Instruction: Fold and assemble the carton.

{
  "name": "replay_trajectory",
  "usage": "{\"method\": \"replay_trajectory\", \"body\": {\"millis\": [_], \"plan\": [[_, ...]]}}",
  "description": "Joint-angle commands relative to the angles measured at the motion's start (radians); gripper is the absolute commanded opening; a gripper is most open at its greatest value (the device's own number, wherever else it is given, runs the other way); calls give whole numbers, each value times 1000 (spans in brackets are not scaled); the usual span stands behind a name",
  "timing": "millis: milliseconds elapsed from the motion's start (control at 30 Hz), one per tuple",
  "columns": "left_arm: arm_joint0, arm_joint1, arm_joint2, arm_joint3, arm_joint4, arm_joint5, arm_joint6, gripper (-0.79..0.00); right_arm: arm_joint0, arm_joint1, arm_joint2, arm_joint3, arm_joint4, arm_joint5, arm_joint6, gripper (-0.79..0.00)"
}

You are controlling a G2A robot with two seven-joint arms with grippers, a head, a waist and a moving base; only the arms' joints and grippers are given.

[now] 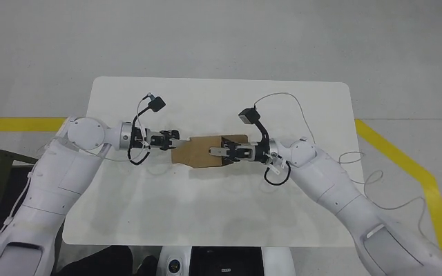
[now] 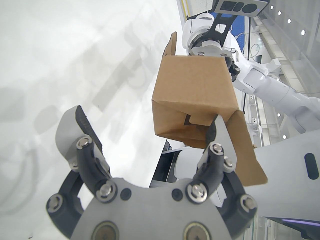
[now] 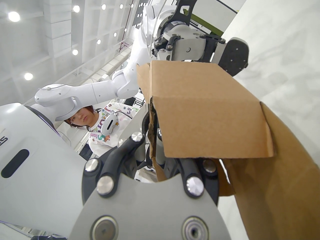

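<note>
Two grippers met at a brown carton (image 1: 199, 152) that was held in the air above the middle of the white worktop (image 1: 207, 207), one at each end. The carton (image 2: 192, 88) was already formed into a box shape, with loose flaps at both ends.

The left gripper (image 1: 175, 140) stood at the carton's left end with its fingers spread wide and nothing clamped. In the left wrist view, this gripper (image 2: 147, 114) had one finger (image 2: 218, 132) resting against the near end of the carton, between the folded end panel and an open flap (image 2: 247, 151) that stuck out beside it. The other finger (image 2: 83, 126) hung free over the worktop, well apart from the cardboard.

The right gripper (image 1: 219, 148) reached onto the opposite end. In the right wrist view, that gripper (image 3: 156, 136) had its fingers drawn close together on a wall edge of the carton (image 3: 205, 116), though the tips themselves were hidden behind the cardboard. A large open flap (image 3: 275, 181) hung out beside this gripper.
</note>
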Motion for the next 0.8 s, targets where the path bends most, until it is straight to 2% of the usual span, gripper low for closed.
{"method": "replay_trajectory", "body": {"millis": [0, 333, 767], "plan": [[-1, 1, -7, 9, -1, 0, 2, 0, -3, 6, 8, 7, -9, -6, -6, -785], [-7, 10, -56, 29, -42, 7, -13, 0, -32, 29, 60, 38, -57, 8, 6, -785], [23, 14, -54, -73, 10, -26, -4, 0, -37, 12, 74, 18, -94, 41, -9, -785]]}}
